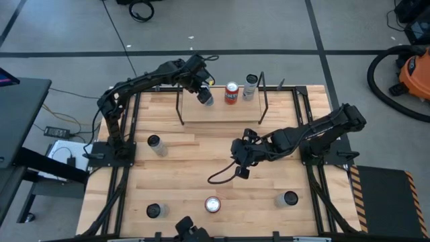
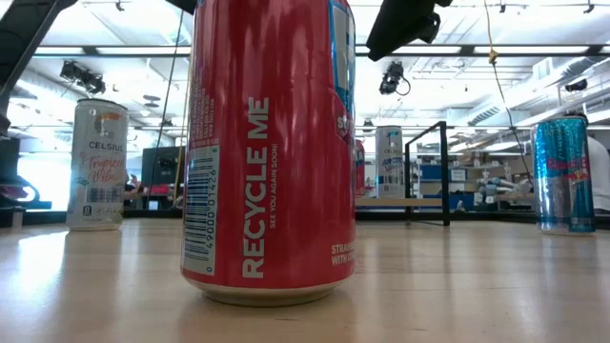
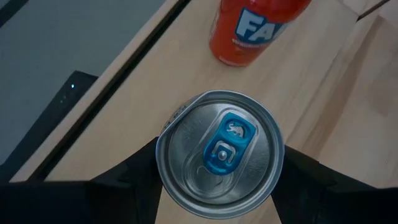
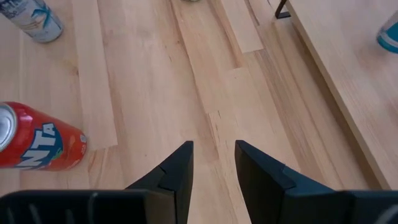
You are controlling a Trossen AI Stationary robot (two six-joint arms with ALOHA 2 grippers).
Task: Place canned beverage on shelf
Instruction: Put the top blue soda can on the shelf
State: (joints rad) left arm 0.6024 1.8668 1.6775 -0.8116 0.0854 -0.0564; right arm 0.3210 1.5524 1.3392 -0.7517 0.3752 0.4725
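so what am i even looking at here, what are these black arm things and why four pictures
They are two robot arms bolted to a wooden table, filmed by four cameras at one moment. One looks straight down, one sits at table height behind a red can, and one rides on each wrist.

The left gripper is shut on a silver can with a blue tab, over the shelf at the table's far side. An orange can and another can already stand there.

The right gripper hovers over mid-table, slightly open and empty. More cans stand around the table.
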